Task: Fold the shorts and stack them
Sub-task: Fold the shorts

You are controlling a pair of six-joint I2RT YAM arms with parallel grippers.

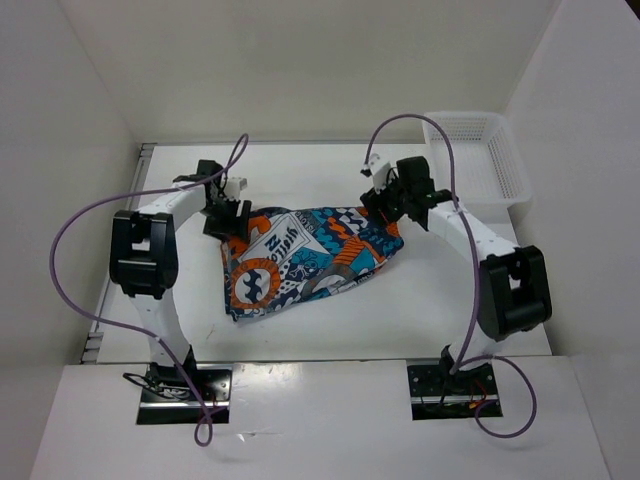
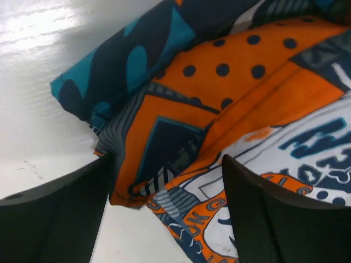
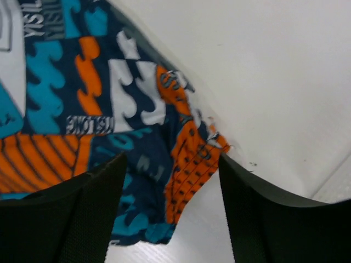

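Observation:
The shorts (image 1: 300,260), printed in orange, teal, grey, white and black, lie spread on the white table between the arms. My left gripper (image 1: 228,220) hangs over their far left corner, open, with the cloth's orange corner (image 2: 164,159) between its fingers (image 2: 55,219). My right gripper (image 1: 395,205) hangs over their far right corner, open, with an orange and teal cloth corner (image 3: 181,181) between its fingers (image 3: 263,219). Neither gripper holds the cloth.
A white plastic mesh basket (image 1: 480,155) stands at the back right of the table (image 1: 400,320). White walls close in the table at the back and both sides. Purple cables loop over both arms.

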